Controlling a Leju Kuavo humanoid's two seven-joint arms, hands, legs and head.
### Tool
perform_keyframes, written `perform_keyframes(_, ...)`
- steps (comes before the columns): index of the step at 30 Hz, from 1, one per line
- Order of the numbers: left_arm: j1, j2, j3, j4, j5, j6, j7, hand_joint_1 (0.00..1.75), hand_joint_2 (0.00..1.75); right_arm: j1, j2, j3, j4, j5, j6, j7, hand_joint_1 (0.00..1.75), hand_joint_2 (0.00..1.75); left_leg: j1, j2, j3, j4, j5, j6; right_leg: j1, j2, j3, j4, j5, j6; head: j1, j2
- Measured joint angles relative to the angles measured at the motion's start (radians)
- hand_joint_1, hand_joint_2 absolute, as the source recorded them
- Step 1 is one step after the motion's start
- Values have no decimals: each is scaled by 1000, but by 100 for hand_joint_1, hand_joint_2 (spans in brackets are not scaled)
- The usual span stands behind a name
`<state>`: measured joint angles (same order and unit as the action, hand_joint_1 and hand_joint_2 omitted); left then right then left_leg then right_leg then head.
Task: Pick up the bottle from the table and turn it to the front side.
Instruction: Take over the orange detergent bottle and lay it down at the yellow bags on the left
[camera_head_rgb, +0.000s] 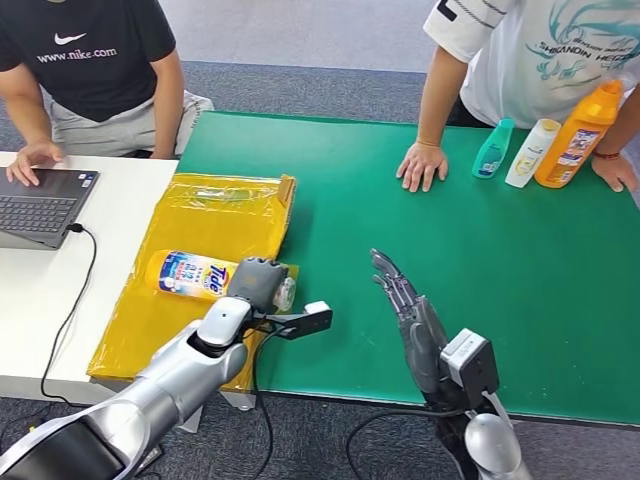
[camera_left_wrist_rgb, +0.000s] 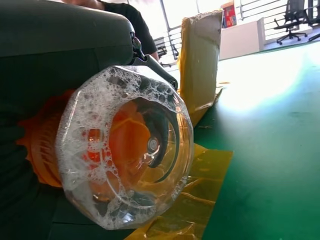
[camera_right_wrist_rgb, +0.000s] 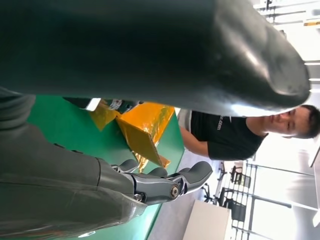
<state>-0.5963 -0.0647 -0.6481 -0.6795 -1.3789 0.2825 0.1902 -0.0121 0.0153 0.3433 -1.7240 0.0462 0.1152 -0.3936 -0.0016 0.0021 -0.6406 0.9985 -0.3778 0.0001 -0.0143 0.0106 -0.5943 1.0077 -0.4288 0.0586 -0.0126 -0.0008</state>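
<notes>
Fingers of the left hand (camera_head_rgb: 258, 280) wrap the neck end of the yellow Tide bottle (camera_head_rgb: 190, 274), which lies on its side on the yellow plastic sheet (camera_head_rgb: 219, 215) at the green table (camera_head_rgb: 453, 260)'s left edge. Right hand (camera_head_rgb: 407, 310) hovers over the green surface nearby, fingers spread, holding nothing.

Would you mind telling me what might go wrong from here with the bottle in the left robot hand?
The left robot hand holds the bottle only near its clear cap end, so the long body might swing or slip when lifted. The yellow film underneath looks slick and could drag along.
</notes>
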Motion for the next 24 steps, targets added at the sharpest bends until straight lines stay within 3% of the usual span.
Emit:
perform_keyframes(6,-1,-7,-2,41,-32,38,-18,175,175,-3,0,7,8,-7,-1,0,0,0,0,0,0,0,0,0,0,0,0,0,0,0,0,0)
perform_keyframes(24,-77,13,21,110,-47,32,-16,175,175,-8,0,23,25,-21,1,0,0,0,1,0,0,0,1,-1,0,0,0,0,0,0,0,0)
